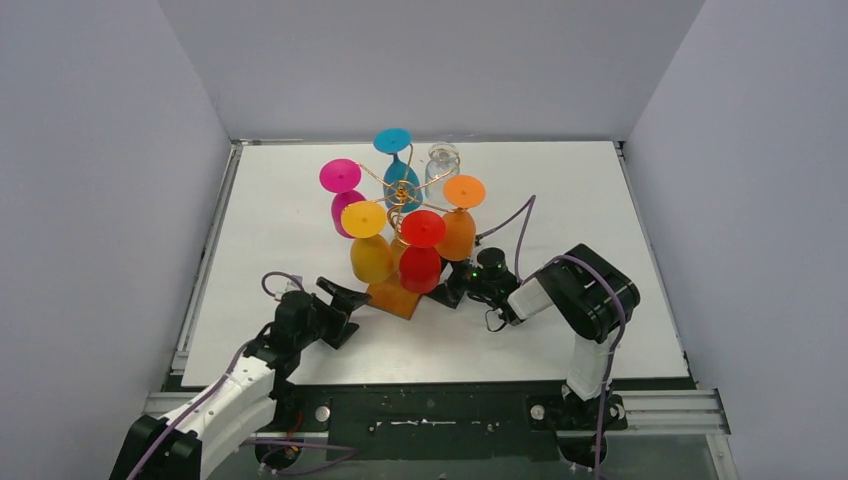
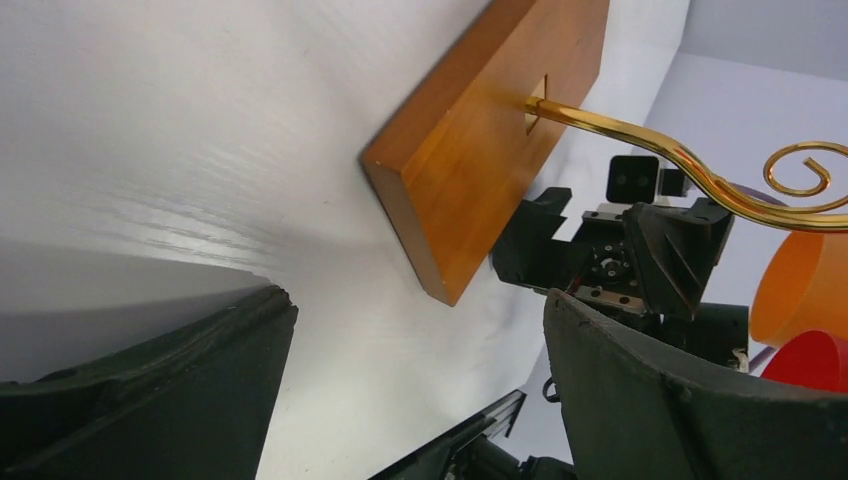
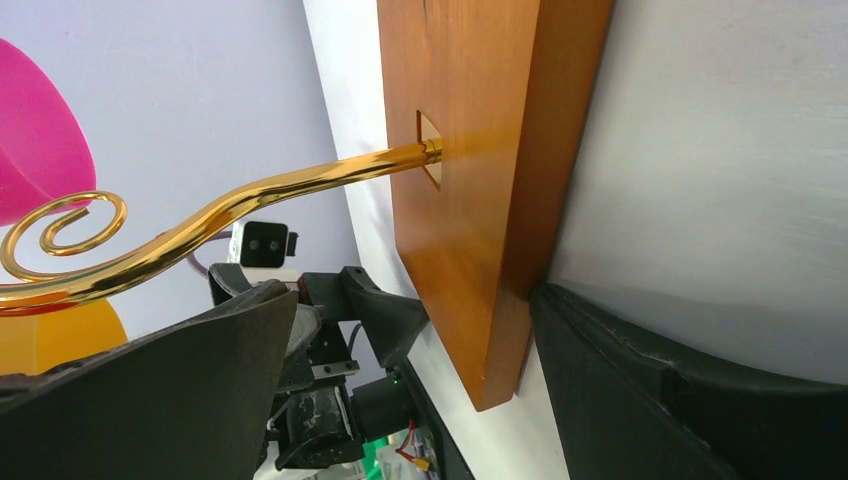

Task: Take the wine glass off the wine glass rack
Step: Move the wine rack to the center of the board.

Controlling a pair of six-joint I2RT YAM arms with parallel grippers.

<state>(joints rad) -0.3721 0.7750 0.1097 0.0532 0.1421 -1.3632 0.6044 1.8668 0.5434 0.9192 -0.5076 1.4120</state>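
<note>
I see the wine glass rack point(image 1: 395, 297) standing mid-table point(image 1: 600, 200), with six wine glasses point(image 1: 421, 262) hanging bowl-down from its gold arms, none taken off. My left gripper point(image 1: 356, 300) sits low just left of the wooden base point(image 3: 470, 150), jaws spread wide and holding nothing. My right gripper point(image 1: 447, 290) is low on the base's other side, jaws likewise spread, with the base's end between them but not clamped.

Rack point(image 1: 393, 297) standing in middle of bench point(image 1: 600, 200), glasses point(image 1: 372, 255) hung all round. Just beside it: left tool point(image 1: 355, 298) at 9 o'clock, right tool point(image 1: 455, 285) at 3 o'clock.
</note>
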